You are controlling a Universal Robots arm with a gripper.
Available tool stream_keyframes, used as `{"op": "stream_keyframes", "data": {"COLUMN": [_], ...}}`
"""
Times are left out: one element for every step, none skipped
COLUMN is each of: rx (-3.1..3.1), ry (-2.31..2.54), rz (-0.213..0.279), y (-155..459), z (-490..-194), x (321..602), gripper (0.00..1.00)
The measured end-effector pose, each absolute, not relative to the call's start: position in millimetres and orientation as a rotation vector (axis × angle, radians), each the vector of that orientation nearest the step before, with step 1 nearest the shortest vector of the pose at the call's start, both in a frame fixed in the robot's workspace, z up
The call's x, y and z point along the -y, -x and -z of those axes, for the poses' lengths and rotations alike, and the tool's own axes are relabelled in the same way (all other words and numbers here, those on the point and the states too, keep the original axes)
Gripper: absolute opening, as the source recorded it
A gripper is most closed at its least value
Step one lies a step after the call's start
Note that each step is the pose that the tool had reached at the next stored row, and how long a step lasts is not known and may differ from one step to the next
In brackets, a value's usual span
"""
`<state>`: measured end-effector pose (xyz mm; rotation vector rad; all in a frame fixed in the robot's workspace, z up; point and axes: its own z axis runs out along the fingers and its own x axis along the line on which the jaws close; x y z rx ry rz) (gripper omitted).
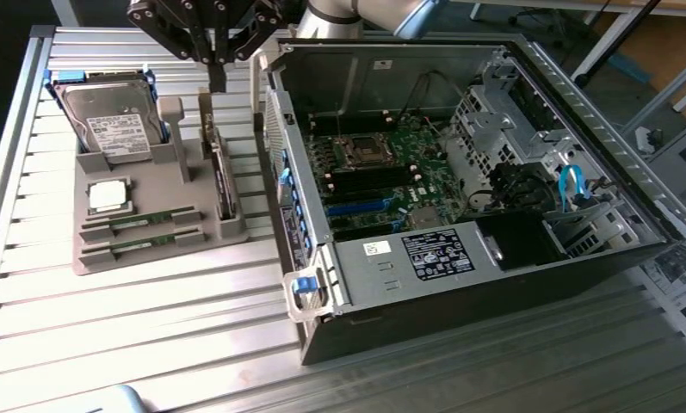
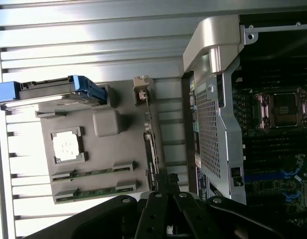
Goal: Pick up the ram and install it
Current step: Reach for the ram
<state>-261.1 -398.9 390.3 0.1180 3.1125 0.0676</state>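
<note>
We judge this the approach: our gripper [image 1: 216, 84], pressed together and empty, hovers; the ram [image 1: 136, 221] at seven o'clock needs it spread.

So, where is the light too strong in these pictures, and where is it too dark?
Exterior view: the metal table shines pale, and the computer case holds deep shadow around its lower bay. Wrist view: the table and the CPU chip are washed out white; the case is nearly black inside.
</note>
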Motion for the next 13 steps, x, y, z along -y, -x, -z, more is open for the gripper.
{"op": "stream_keyframes", "data": {"rx": [-3.113,-3.112,-3.113,-3.112,-3.112,-3.112,-3.112,-3.112,-3.112,-3.112,-3.112,-3.112,-3.113], "ry": [-0.118,-0.118,-0.118,-0.118,-0.118,-0.118,-0.118,-0.118,-0.118,-0.118,-0.118,-0.118,-0.118], "rz": [-0.068,-0.068,-0.068,-0.068,-0.068,-0.068,-0.068,-0.068,-0.068,-0.068,-0.068,-0.068,-0.068], "y": [262.3,263.4,264.2,265.0,265.6,266.3,267.0,267.8,268.8,269.7,270.5,271.3,272.4], "z": [-390.3,-390.3,-390.3,-390.2,-390.2,-390.2,-390.2,-390.1,-390.1,-390.1,-390.1,-390.1,-390.1], "x": [398.9,398.9,398.9,398.9,398.9,398.9,398.9,398.9,398.9,398.9,398.9,398.9,399.0], "gripper": [0.11,0.11,0.11,0.11,0.11,0.11,0.11,0.11,0.11,0.11,0.11,0.11,0.11]}}
